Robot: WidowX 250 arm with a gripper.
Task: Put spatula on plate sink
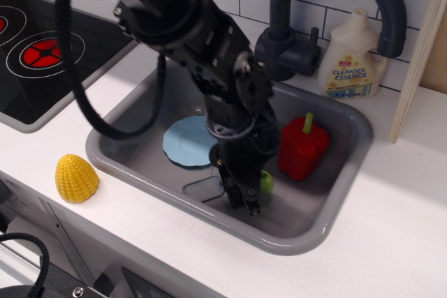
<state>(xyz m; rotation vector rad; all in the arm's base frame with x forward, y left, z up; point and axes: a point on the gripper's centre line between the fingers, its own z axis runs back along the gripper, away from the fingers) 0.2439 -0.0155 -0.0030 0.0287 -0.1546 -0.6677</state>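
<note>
Black, the gripper was clamped on the lime-green handle of the small toy spatula, its dark grey slotted blade low over the floor of the grey rectangular sink, just beside the round light-blue plate. Done well, the carry should probably lift the blade over the plate's rim before letting go. Counted: one spatula, one plate, one red toy pepper, one yellow corn piece, one cleanser bottle.

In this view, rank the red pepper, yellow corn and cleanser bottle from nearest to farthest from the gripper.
From the gripper, low in the sink:
1. Red pepper, just to its right in the basin.
2. Cleanser bottle, on the back counter, upper right.
3. Yellow corn, on the front counter, far left.
</note>
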